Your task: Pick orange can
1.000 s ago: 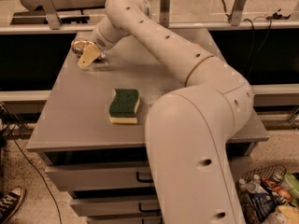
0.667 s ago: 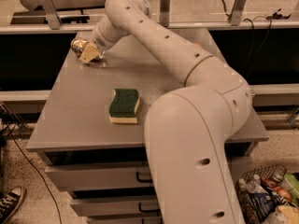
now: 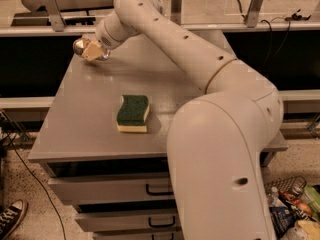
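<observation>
The orange can [image 3: 78, 46] is a small shiny metallic can at the far left corner of the grey table [image 3: 95, 114]. Its left side and a bit of its right end show; the middle is hidden behind a tan finger. My gripper [image 3: 91, 49] is at the end of the white arm that reaches across the table from the right. It is shut on the can and holds it at the table's far left edge, slightly above the surface.
A green and yellow sponge [image 3: 133, 113] lies in the middle of the table. My arm's large white body [image 3: 220, 154] fills the front right. Drawers [image 3: 115, 189] sit under the table. A shoe [image 3: 11, 219] and cables lie on the floor at left, clutter at right.
My gripper has shifted a little up and to the left, and the can has moved with it.
</observation>
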Available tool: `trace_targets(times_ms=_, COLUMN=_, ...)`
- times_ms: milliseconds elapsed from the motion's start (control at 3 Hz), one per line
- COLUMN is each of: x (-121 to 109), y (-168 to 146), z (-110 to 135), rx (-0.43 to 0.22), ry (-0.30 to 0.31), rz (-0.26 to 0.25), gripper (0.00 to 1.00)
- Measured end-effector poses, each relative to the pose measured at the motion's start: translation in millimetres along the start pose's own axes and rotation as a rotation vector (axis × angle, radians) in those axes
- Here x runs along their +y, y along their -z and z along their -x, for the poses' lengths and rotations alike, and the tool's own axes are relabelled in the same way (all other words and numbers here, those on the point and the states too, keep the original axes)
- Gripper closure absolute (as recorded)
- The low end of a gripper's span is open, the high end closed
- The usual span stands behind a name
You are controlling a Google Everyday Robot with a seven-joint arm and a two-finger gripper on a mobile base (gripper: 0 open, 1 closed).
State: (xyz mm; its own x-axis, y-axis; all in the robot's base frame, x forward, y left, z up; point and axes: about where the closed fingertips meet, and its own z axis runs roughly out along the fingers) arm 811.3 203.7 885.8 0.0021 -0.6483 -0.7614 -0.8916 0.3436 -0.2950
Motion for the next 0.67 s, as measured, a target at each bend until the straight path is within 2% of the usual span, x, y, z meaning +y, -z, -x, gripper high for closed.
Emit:
trace_targets(times_ms=333, x=6, y=34, z=25, rx=-0.105, ry=0.026, rz=-0.019, gripper=1.0)
trace_targets(times_ms=667, x=13, y=87, z=44, rx=-0.246, ry=0.04, rz=-0.056, gripper=1.0)
